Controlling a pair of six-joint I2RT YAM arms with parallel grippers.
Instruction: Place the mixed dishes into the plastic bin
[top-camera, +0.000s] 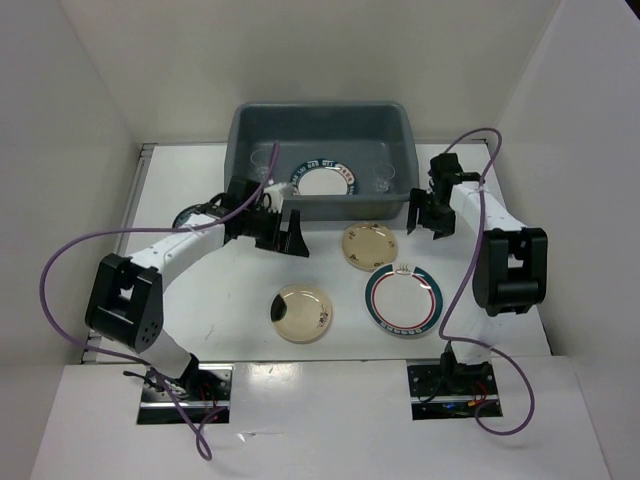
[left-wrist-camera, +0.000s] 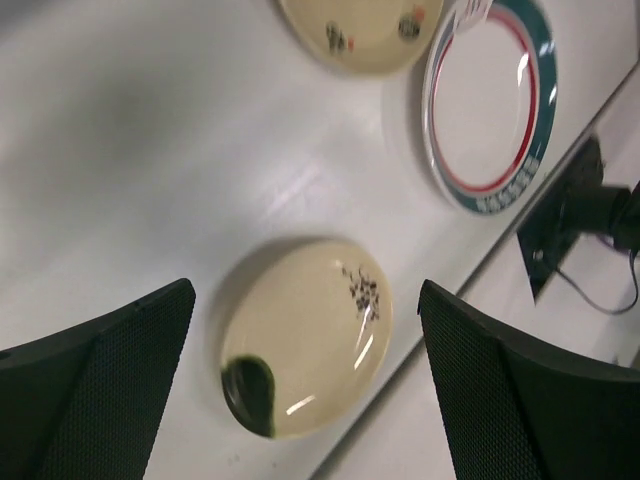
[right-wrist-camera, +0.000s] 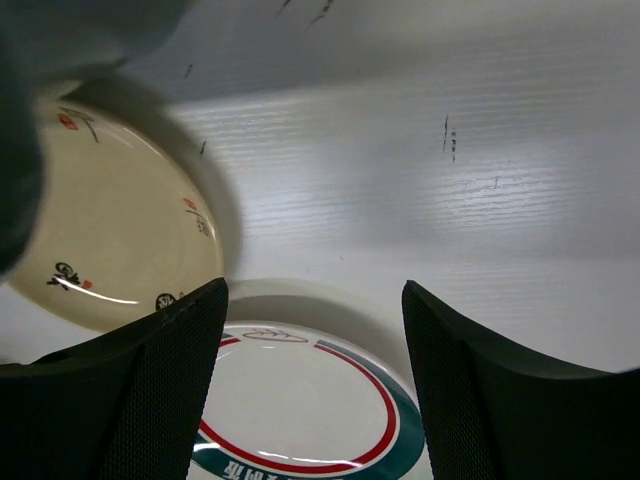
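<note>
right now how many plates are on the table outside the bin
3: front cream plate, rear cream plate nearer the bin, green-rimmed plate at right. A dark edge behind the left arm may be a fourth.

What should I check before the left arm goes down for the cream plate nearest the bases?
1. The left gripper is open and empty: ok.
2. The right gripper is open and empty: ok.
3. The near cream plate lies flat, apart from the other cream plate and the patterned plate: ok.
4. That plate shows between the left fingers in the wrist view: ok.
5. The plastic bin has bare floor beside the binned plate and clear cups: ok.
6. Whether the fingers can get under the plate's rim: cannot tell.
</note>
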